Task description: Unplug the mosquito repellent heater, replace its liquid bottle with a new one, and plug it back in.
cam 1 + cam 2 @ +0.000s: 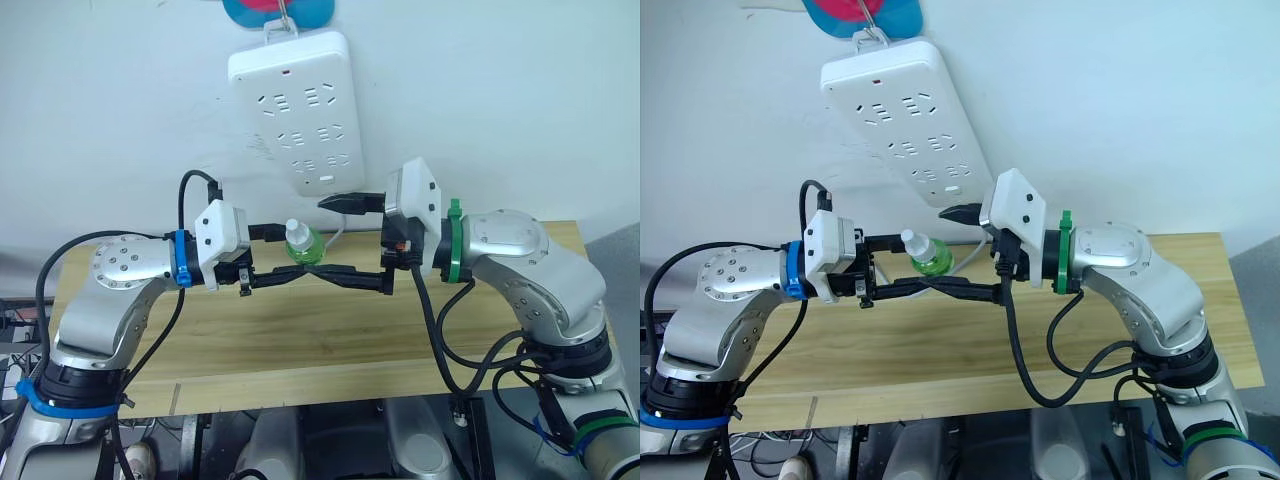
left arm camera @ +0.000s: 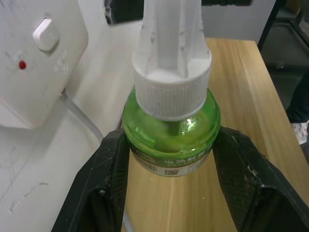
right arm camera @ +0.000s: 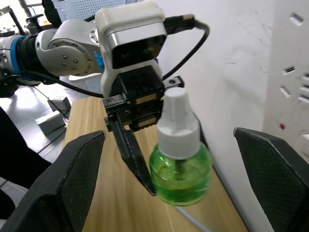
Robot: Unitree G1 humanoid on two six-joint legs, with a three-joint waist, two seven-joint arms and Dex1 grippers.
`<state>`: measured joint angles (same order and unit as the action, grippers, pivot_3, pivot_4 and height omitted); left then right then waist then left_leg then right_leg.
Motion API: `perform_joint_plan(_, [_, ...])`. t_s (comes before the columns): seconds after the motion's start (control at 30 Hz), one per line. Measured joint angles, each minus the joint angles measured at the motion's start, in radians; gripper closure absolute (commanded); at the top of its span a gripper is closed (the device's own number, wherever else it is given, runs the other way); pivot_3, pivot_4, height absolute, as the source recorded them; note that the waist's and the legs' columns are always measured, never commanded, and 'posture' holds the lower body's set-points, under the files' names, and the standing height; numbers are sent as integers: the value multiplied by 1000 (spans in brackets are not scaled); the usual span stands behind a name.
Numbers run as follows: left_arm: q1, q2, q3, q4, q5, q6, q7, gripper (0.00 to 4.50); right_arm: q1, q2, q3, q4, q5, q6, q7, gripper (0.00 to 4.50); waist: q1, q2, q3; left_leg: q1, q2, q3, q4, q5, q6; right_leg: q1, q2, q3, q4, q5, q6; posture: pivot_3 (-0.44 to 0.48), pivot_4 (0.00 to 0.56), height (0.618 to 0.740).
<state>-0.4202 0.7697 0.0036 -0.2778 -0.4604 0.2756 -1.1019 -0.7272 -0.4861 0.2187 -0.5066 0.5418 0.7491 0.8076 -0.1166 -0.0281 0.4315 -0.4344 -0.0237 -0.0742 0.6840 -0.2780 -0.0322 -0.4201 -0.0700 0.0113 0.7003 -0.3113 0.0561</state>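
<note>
- The left arm reaches in from the left side, with the forearm nearly level above the counter [image 1: 330,345] and the wrist pointing to the right.
- The left pincer [image 1: 290,262] is closed on a green bottle [image 1: 303,244]. In the left wrist view its two black fingers [image 2: 108,183] press on both sides of the round green body.
- The green bottle has a white ribbed cap [image 2: 171,92] with a tall white top. It is lifted above the counter, in the middle of the scene, near the far wall.
- The right arm comes in from the right side, with the elbow bent and the forearm pointing to the left at about the same height as the left arm.
- The right pincer [image 1: 345,240] is open wide. One finger [image 1: 345,202] lies high, just under the power strip [image 1: 297,108], and the other finger [image 1: 345,278] lies low, under the bottle, where it crosses the lower finger of the left pincer.
- In the right wrist view the green bottle is between the two spread fingers [image 3: 63,183] and touches neither of them.
- The white power strip hangs tilted on the far wall, above both pincers. Its white cable [image 2: 79,113] goes down behind the bottle.
</note>
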Motion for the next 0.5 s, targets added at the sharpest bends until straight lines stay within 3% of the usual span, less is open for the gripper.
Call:
perform_joint_plan(0.17, [-19, -3, -18, 0, 18, -4, -4, 2254, -5, 8, 11, 4, -1, 2, 0, 0, 0, 0, 0, 0, 0, 0, 0, 0, 0, 0, 0, 0, 0, 0, 0, -192, 414, 740])
perform_joint_plan(0.23, [-22, -3, -20, 0, 23, -6, -8, 2254, -7, 12, 14, 6, -1, 3, 0, 391, 0, 0, 0, 0, 0, 0, 1, 0, 0, 0, 0, 0, 1, 0, 0, -188, 415, 740])
perform_joint_plan(0.5, [-55, -3, -50, -7, 55, -7, -19, 2254, -14, 15, 23, 15, -4, 12, 16, 391, 3, 0, 0, 0, 0, 0, 5, 0, 0, 0, 0, 0, 4, 0, 0, -183, 415, 740])
